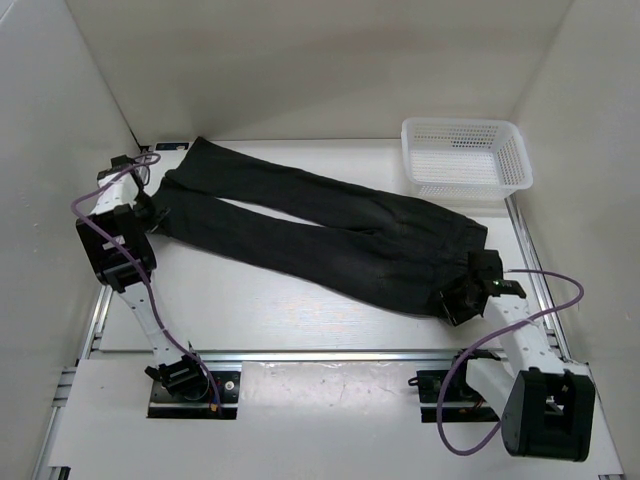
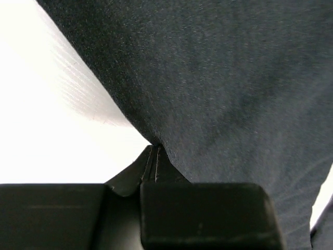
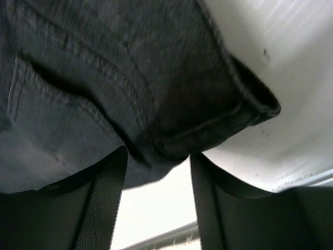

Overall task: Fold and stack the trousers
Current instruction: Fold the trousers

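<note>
At the left gripper: clamped flat together, no gap, with an edge of the trousers nipped right at the tips. From the left wrist, dark matte cloth filling the far and right of the view, with bright white table to the left. From above, set at the left side of the table, on the cuff end of the nearer of the 2 legs.

At the right gripper: spread wide, the 2 fingers well apart and closed on nothing. Just beyond the tips and over the gap, a corner of the waistband, thick-hemmed and stitched, drooping toward the opening. Contact with the pads impossible to judge. From above, set at the near right end of the garment, at the waist.

Outward from both grips: laid out nearly full length across the table, slanting from far left to near right. Legs side by side and close together, cuffs at the far left, the farther cuff lying free. Waist end bunched and wrinkled at the right, seat seams and a pocket line showing in the right wrist view.

Past the waist, in the far right corner: a white mesh basket, upright, near the cloth but just apart from it.
</note>
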`<state>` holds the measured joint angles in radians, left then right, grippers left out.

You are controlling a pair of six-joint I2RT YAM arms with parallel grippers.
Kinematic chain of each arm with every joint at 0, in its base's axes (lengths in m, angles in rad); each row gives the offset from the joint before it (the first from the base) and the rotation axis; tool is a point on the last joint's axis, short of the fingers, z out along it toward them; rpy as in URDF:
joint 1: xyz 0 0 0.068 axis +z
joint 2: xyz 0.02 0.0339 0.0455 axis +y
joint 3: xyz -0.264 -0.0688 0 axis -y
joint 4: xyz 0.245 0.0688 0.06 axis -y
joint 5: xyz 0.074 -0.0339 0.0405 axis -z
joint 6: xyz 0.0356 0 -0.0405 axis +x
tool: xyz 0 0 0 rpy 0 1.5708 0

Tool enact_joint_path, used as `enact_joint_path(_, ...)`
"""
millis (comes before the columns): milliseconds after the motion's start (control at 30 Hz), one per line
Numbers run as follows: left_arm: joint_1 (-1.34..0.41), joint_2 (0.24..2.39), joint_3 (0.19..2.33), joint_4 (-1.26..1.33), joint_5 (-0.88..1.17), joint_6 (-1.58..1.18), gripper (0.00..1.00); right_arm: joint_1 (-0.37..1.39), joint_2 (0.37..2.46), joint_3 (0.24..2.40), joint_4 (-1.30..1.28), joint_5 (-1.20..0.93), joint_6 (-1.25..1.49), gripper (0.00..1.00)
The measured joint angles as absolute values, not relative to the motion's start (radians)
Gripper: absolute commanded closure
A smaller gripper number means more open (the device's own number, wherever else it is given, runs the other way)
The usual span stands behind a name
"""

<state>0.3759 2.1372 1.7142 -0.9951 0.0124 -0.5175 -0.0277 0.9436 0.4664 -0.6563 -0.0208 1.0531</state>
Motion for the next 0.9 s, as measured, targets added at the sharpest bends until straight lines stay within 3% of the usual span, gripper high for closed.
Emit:
enact_joint_path(33, 0.376, 2.135, 1.718, -0.995, 0.015, -0.517, 0.90, -0.028, 0.956, 0.466, -0.645, -0.010, 1.059, 0.48)
enact_joint_path(133, 0.376, 2.127, 1.720, -0.996, 0.021, -0.519, 0.90, -0.028, 1.014, 0.466, -0.616, 0.020, 1.065, 0.77)
enact_joint_path(167, 0.376, 2.127, 1.723, -0.998, 0.024, -0.520, 0.90, -0.028, 1.035, 0.466, -0.611, 0.025, 1.067, 0.97)
enact_joint_path(200, 0.376, 2.127, 1.727, -1.001, 0.030, -0.521, 0.90, -0.028, 1.048, 0.467, -0.609, 0.030, 1.066, 1.00)
enact_joint_path(400, 0.375, 2.086, 1.757, -1.045, 0.049, -0.525, 0.90, -0.026, 0.955, 0.584, -0.709, 0.095, 1.004, 1.00)
enact_joint_path(667, 0.391, 1.866, 1.783, -1.098, 0.075, -0.548, 0.90, -0.025, 0.831, 0.958, -0.858, 0.150, 0.792, 1.00)
enact_joint_path(900, 0.421, 1.683, 1.743, -1.118, 0.091, -0.545, 0.90, -0.023, 0.754, 0.986, -1.029, 0.146, 0.721, 1.00)
